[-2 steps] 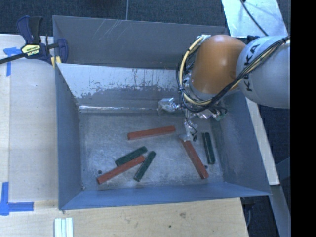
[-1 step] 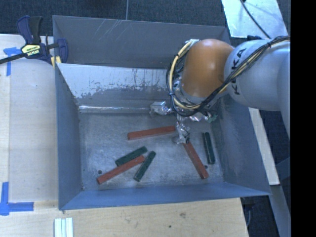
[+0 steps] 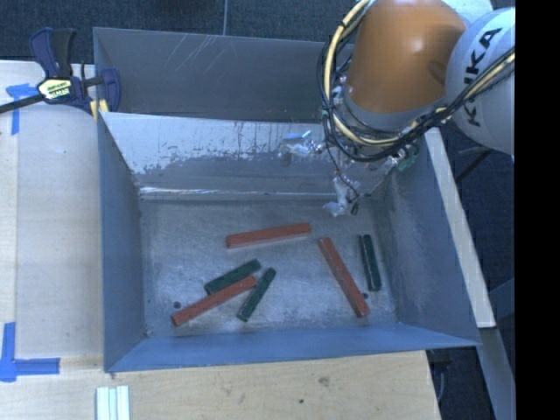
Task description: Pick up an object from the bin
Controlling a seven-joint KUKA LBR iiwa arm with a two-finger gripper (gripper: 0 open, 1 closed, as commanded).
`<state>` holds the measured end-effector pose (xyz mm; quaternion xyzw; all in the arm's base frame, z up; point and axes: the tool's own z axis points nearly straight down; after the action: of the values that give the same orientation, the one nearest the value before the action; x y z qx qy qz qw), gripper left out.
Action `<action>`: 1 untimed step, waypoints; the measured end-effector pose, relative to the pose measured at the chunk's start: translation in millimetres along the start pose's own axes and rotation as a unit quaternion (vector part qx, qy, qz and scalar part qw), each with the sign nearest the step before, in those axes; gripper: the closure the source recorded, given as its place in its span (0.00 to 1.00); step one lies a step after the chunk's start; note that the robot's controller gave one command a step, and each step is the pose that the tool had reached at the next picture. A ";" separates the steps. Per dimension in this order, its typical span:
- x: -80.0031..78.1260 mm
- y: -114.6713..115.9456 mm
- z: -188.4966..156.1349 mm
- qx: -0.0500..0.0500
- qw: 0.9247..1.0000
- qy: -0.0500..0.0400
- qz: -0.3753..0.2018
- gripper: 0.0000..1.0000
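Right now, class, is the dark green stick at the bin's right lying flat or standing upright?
Lying flat: the dark green stick rests lengthwise on the bin floor, beside a red-brown stick.

Six thin sticks are seen lying flat on the floor of the grey bin (image 3: 118, 261). A level red-brown stick (image 3: 269, 234) is laid almost crosswise near the middle of the floor. To its right, a slanted red-brown stick (image 3: 343, 276) is set running down towards the front right corner, and a lone dark green stick (image 3: 371, 262) is placed just beside it, pointing from back to front and apart from it. At the front left, a front red-brown stick (image 3: 214, 301) is found on a slant, with a broad dark green stick (image 3: 232, 276) lying along its upper side and a thin dark green stick (image 3: 256, 293) set by its right end
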<state>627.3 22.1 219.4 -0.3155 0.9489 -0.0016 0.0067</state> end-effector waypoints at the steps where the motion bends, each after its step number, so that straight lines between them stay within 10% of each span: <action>1: 9.2 21.5 152.5 -0.006 0.991 0.006 -0.133 0.00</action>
<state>609.2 34.0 66.7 -0.4388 0.8986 0.0013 -0.0012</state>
